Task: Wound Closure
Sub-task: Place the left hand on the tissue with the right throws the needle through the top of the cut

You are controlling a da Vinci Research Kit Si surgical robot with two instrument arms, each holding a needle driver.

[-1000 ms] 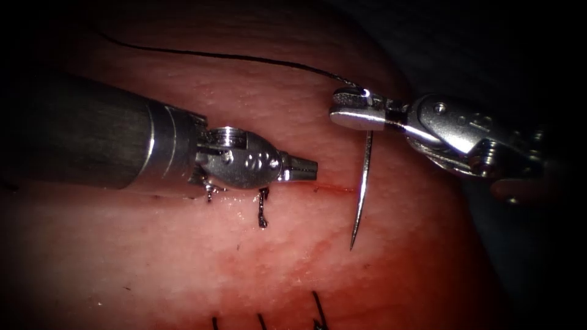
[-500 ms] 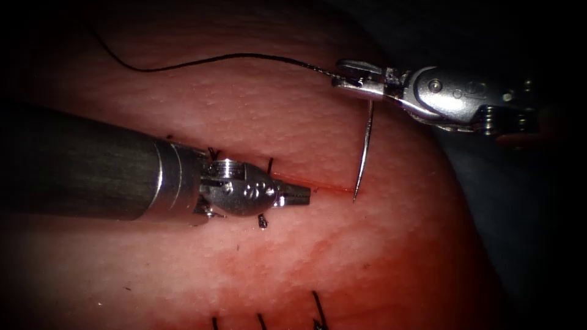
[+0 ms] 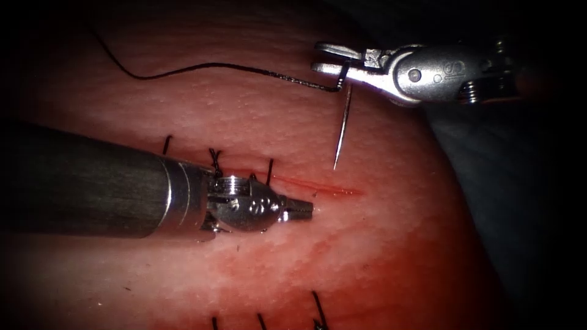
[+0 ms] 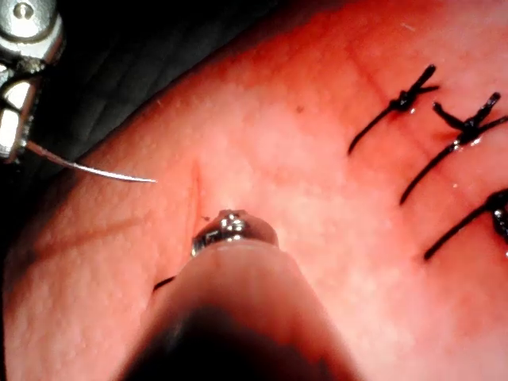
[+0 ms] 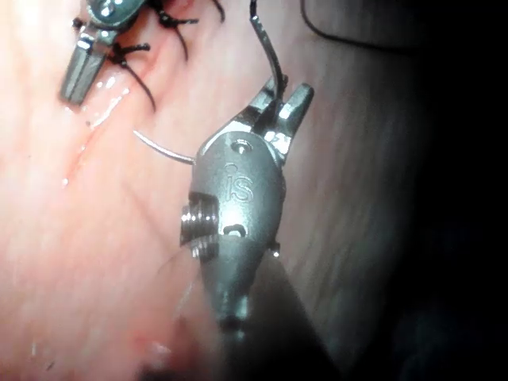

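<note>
My right tool (image 3: 327, 61) holds the curved needle (image 3: 341, 131) near its tail end. The needle hangs free above the tissue (image 3: 379, 256), its tip just above the right part of the cut (image 3: 321, 188), not in the tissue. Black thread (image 3: 214, 66) trails left from the needle's tail. My left tool (image 3: 304, 209) lies shut and empty on the tissue just below the cut. In the left wrist view the left tool's tip (image 4: 230, 227) sits beside the cut (image 4: 196, 184), and the needle (image 4: 103, 169) points toward it. The right wrist view shows the jaws (image 5: 278, 99) clamped on the needle (image 5: 163, 148).
Finished black stitches (image 3: 214, 161) cross the cut's left part beside the left tool's wrist. Cut thread ends (image 3: 318, 308) stick up at the near edge. Red fluid (image 3: 293, 182) lines the open cut. The tissue drops off into dark cloth (image 3: 526, 201) on the right.
The right tool has lifted up and to the left with the needle, taking the tip away from the cut's right end. The left tool has shifted down, uncovering stitches.
</note>
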